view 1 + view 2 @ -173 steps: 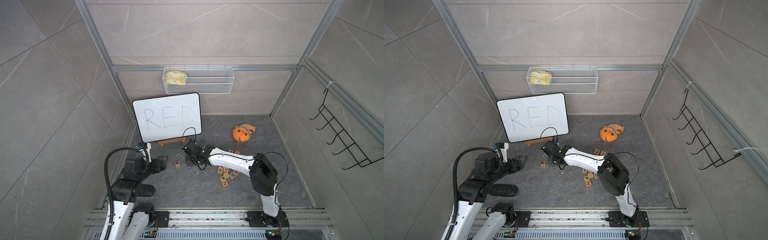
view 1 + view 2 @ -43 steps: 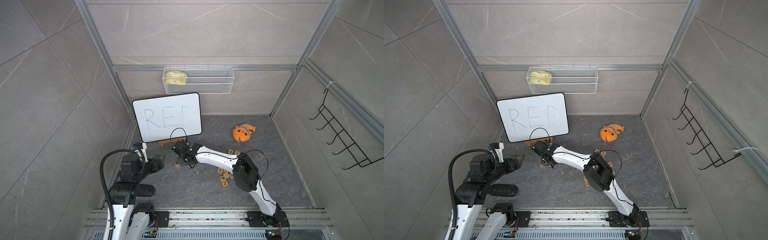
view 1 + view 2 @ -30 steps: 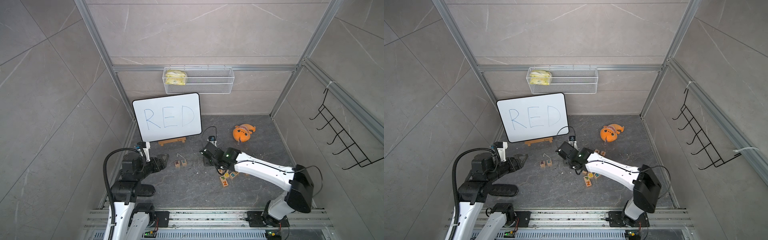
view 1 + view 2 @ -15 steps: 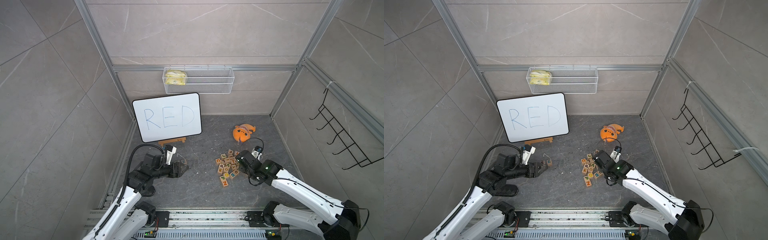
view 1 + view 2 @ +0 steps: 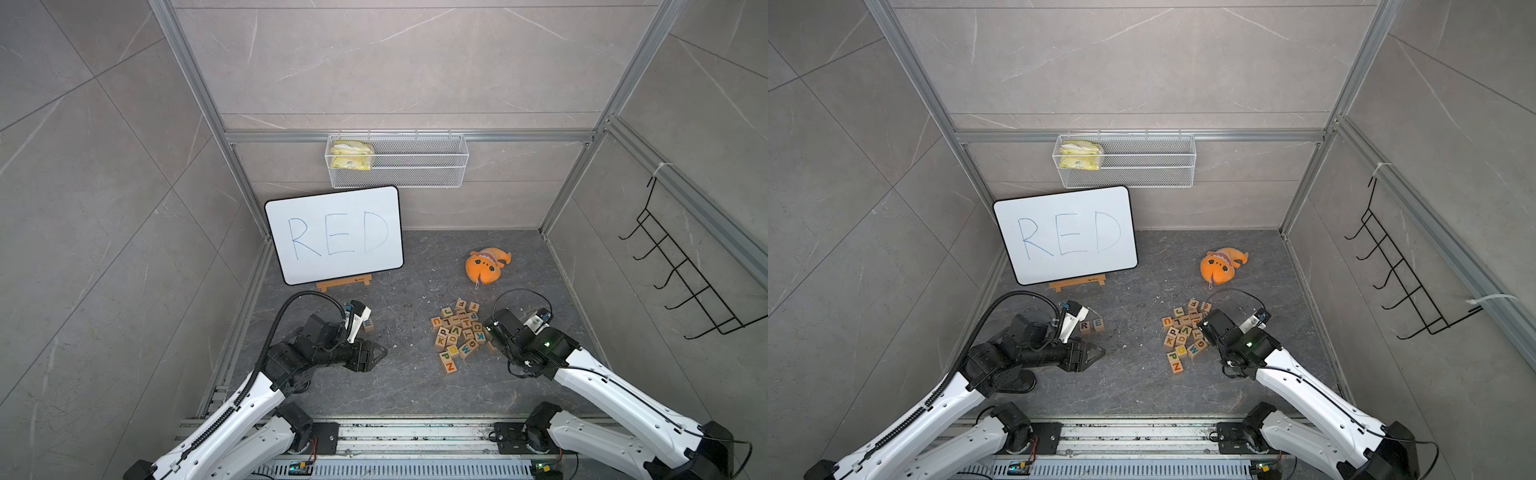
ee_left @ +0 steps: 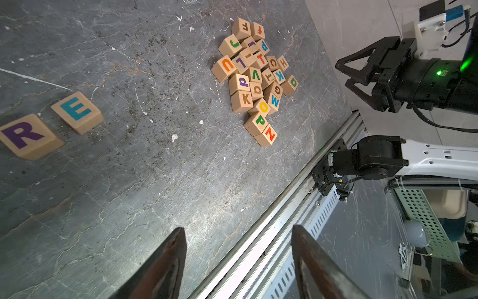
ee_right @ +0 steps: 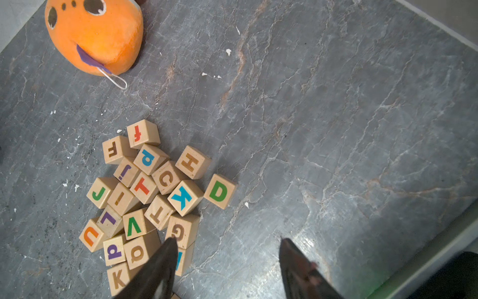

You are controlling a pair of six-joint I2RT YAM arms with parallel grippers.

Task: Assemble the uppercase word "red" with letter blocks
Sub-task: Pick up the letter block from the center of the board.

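Plainly the D was the block to fetch. The R and E already lay side by side on the counter near the left arm, in front of the whiteboard. The green D sat flat, letter up, at the edge of the pile on the side towards the right arm. One of its corners was just beside the K; whether they touched I could not tell. The right claw hung spread and empty over the pile's edge, short of the D. The left claw was likewise spread, holding nothing, over bare counter near the E.

Doing it well, I judged, meant bringing the right claw over the D and squaring the jaws with the two faces no neighbour backed onto. It should then come straight down so neither fingertip nudged the K or the H. A low, centred pinch would keep the cube from twisting. The D belonged just beside the E, on the side away from the R, in line and reading the same way. The left claw ought to clear that spot first.
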